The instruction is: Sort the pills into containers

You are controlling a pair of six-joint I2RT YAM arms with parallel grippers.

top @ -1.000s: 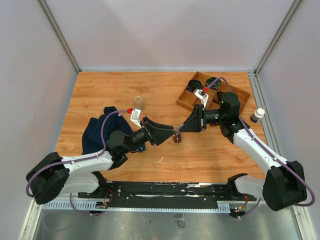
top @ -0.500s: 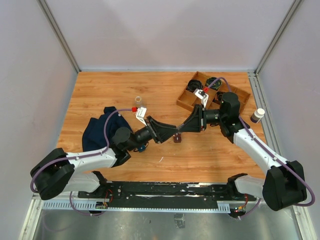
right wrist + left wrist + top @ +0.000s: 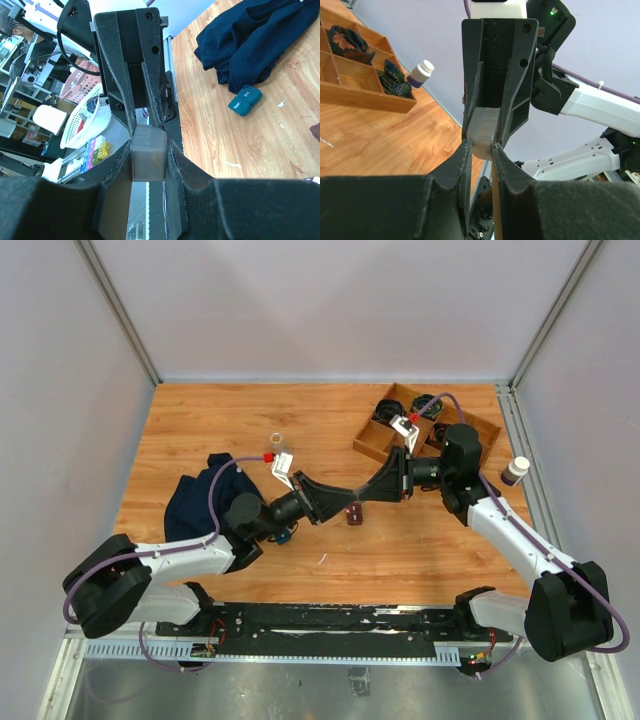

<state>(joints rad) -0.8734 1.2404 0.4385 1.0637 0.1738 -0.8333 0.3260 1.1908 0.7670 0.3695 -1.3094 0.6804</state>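
Setting: pale walls box in a wood-grain bench [image 3: 200, 420]; on the overhead feed I see both arms reaching to mid-frame and meeting tip to tip.
Right claw [image 3: 148, 150]: clenched on a small frosted block [image 3: 148, 162], with one finger flat against each side of it.
Left claw [image 3: 480, 152]: it faces the right one from the opposite end. Its fingertips press on the two sides of the same block, so I read it as grasping the block too.
Container [image 3: 352, 517]: one tiny dark-brown square box sits on the bench at the centre of the overhead frame, just below the joined claws. Neither claw is on it.
Teal box [image 3: 245, 100]: two joined cells lie just beside the edge of the dark blue cloth [image 3: 195, 502], left of centre.
Clear jar [image 3: 277, 445]: upright, above the cloth.
Wooden tray [image 3: 375, 445]: upper right, with dark bundles in some compartments.
Bottle [image 3: 515, 472]: white-capped, at the right edge, near the tray.
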